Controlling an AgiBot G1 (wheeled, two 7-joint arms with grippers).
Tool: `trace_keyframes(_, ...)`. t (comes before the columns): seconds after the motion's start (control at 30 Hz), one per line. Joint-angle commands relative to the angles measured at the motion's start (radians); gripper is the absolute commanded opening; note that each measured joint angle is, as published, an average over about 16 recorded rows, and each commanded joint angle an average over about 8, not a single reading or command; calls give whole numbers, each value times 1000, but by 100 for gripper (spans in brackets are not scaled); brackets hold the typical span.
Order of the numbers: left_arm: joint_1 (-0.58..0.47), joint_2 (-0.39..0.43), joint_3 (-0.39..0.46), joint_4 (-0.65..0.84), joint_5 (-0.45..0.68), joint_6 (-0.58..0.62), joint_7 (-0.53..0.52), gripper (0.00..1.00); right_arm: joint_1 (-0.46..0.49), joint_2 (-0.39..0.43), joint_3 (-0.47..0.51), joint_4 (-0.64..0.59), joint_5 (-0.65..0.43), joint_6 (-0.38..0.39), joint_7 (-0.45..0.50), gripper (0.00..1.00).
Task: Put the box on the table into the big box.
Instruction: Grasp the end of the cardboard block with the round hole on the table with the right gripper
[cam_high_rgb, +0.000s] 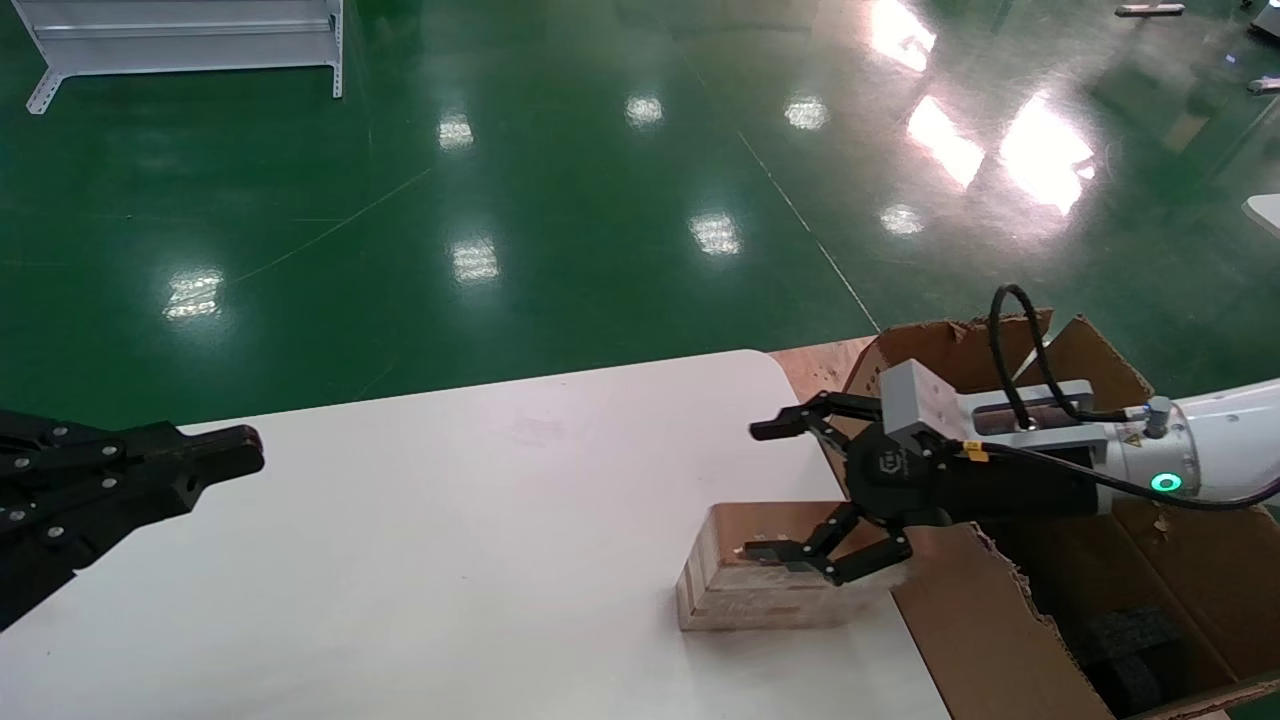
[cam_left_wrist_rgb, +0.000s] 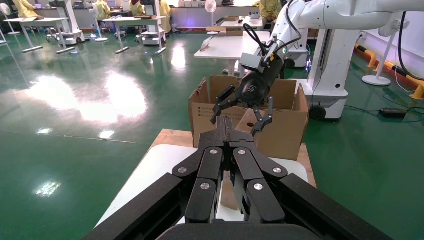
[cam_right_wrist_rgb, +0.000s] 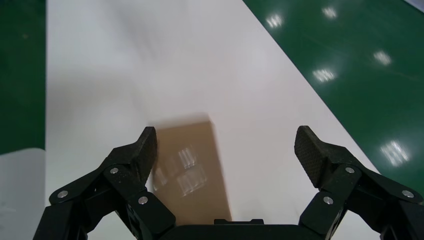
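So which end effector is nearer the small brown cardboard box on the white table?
The right. The right end effector hovers open directly over the small brown cardboard box; the left end effector sits shut, far across the white table.

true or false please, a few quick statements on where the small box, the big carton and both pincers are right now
1. The small box sits on the white table. True.
2. The right pincer is shut on the small box. False: its fingers are spread wide, above the box.
3. The left pincer is inside the big carton. False: it hovers at the table's opposite side.
4. The big carton stands beside the table's end. True.
5. The small box is already in the carton. False: it is on the table.
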Motion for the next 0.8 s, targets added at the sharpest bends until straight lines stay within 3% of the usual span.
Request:
trace_keyframes(0.03, 0, 0, 0, 0, 0, 0, 0, 0, -1, -2, -13, 16, 26, 0, 6, 100)
trace_keyframes(0.8, 0, 0, 0, 0, 0, 0, 0, 0, 18, 71, -167, 5, 148, 4, -38, 100)
